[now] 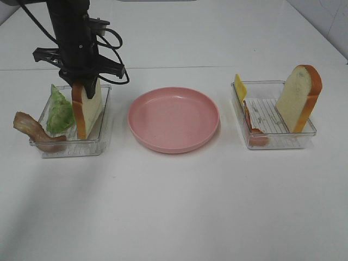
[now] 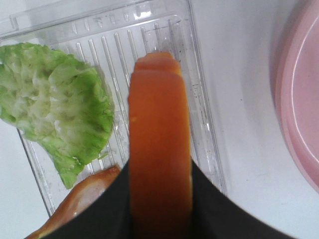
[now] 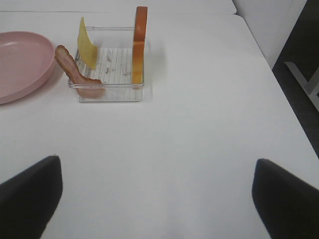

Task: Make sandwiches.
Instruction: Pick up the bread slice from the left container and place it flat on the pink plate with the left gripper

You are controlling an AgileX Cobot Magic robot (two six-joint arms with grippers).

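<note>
Left hand (image 1: 86, 81) grips the top crust of the upright bread slice (image 1: 90, 111) in the tray (image 1: 70, 153) near the bench (image 1: 174, 206) left edge; right hand (image 3: 154, 199) spread wide, empty.

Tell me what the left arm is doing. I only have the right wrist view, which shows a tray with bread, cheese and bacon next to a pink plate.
Observer: The left arm stands over the left tray, its jaws shut on the crust of an upright bread slice.
Operator: What else is in that tray?
Observer: A lettuce leaf sits beside the bread, and a bacon strip hangs over the tray's outer edge.
Operator: My view cuts off most of the plate. Is anything on it?
Observer: No, the whole pink plate is bare in the high view.
</note>
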